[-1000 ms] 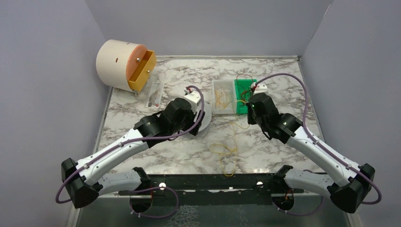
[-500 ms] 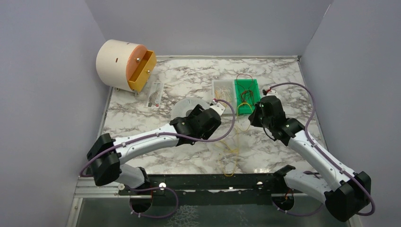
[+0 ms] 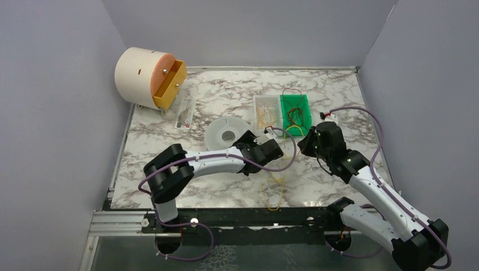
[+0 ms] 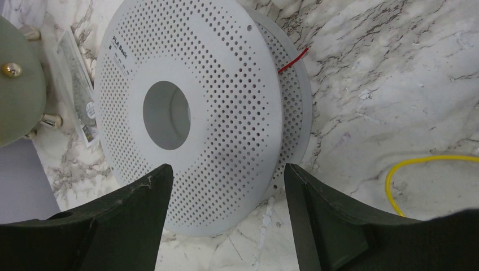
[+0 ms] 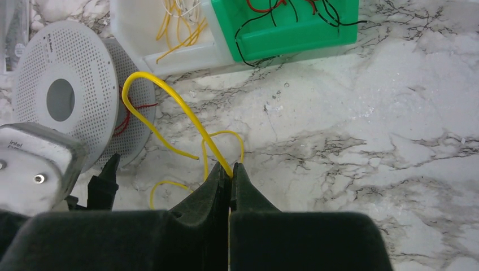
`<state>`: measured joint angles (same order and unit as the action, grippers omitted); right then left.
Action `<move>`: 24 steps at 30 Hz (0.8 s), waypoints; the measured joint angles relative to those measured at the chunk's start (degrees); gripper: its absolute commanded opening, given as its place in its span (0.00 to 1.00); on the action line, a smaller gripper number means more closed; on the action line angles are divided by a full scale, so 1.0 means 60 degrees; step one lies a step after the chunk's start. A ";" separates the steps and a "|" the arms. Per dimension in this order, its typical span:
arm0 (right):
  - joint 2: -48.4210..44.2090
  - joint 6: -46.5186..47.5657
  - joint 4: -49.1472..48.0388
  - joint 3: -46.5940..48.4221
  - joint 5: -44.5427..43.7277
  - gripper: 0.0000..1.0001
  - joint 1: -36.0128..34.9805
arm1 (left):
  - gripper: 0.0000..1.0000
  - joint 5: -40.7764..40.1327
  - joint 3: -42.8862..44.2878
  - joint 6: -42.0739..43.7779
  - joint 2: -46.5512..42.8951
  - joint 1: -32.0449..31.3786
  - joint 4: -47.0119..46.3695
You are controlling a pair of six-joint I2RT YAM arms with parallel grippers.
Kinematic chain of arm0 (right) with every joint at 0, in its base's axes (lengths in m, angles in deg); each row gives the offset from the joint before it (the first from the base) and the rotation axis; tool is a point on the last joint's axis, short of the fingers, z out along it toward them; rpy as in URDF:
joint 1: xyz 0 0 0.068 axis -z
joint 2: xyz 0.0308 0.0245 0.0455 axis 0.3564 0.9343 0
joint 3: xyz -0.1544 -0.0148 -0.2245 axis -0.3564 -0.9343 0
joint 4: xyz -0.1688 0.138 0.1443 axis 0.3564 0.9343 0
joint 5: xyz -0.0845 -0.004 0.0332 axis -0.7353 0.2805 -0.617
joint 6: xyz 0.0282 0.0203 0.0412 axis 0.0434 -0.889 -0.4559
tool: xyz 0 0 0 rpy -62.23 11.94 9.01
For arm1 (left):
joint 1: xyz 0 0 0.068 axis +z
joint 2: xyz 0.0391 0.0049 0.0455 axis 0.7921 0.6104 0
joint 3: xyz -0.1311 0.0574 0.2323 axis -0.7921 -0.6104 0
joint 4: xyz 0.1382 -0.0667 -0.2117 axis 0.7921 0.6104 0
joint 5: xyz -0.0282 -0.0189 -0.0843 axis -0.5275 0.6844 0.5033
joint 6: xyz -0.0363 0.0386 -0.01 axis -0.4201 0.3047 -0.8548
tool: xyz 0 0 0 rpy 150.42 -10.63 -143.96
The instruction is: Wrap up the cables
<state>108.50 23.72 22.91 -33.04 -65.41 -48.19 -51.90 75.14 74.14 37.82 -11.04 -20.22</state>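
Note:
A white perforated spool (image 3: 227, 134) lies flat on the marble table, with a thin red cable (image 4: 292, 60) sticking out from between its discs. My left gripper (image 3: 250, 139) is open and empty, low at the spool's (image 4: 197, 107) near right edge (image 4: 226, 175). My right gripper (image 3: 305, 142) is shut on a yellow cable (image 5: 164, 90) that arches up from its tips (image 5: 229, 168) toward the spool (image 5: 68, 96). More yellow cables (image 3: 275, 179) lie looped on the table in front. Yellow cables fill a clear bin (image 3: 265, 116); dark red-brown ones fill a green bin (image 3: 296, 110).
A white cylinder with an open yellow drawer (image 3: 148, 76) stands at the back left. A clear packet (image 3: 184, 114) lies beside it. Grey walls close in the table on three sides. The bins (image 5: 294, 28) stand just beyond the right gripper.
My left arm has swung right and folded, its gripper coming off the spool's top to its near right edge. My right gripper has come down a little, still close to the bins.

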 measured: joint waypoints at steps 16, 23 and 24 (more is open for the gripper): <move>-0.0284 -0.0149 -0.0120 -0.0423 0.0098 0.01 0.0004 | 0.44 -0.1628 0.0317 -0.0066 0.1290 -0.0055 -0.0215; -0.0364 -0.0149 -0.0135 -0.0452 0.0160 0.01 0.0004 | 0.25 -0.2390 0.0346 0.0197 0.1300 -0.0146 -0.0197; -0.0372 -0.0149 -0.0135 -0.0455 0.0171 0.01 0.0004 | 0.22 -0.2557 0.0346 0.0266 0.1282 -0.0182 -0.0186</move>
<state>106.27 22.82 22.10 -35.78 -64.38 -48.17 -67.24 77.22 75.73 45.51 -12.13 -21.33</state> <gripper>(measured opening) 0.032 0.304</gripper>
